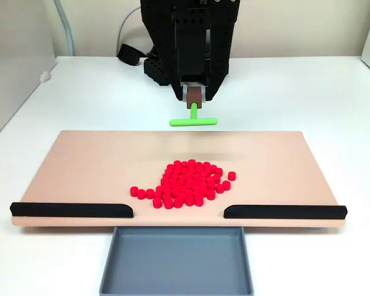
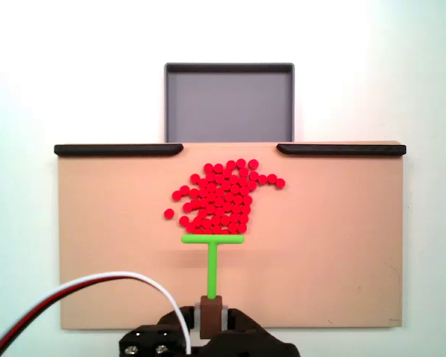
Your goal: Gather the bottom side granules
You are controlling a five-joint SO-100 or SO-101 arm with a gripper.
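Clamped shut on the stem of a green T-shaped stick (image 2: 212, 256), the black arm's tool (image 2: 211, 312) hangs over the near edge of a tan board (image 2: 342, 245) in a fixed view taken from behind the arm. Just beyond, the stick's crossbar hovers above the board, just short of the near side of the granules (image 2: 223, 195), a heap of bright red beads lying around the board's middle, with one bead apart toward the left edge and a few trailing toward the right. Farther on, two black strips (image 2: 119, 149) line the board's far edge, a gap left between them. Past that gap a shallow grey tray (image 2: 229, 68) rests on the white tabletop (image 2: 22, 89). From the opposite fixed view, the tool (image 1: 194, 95) holds the stick (image 1: 193, 120) above the tabletop (image 1: 80, 92).
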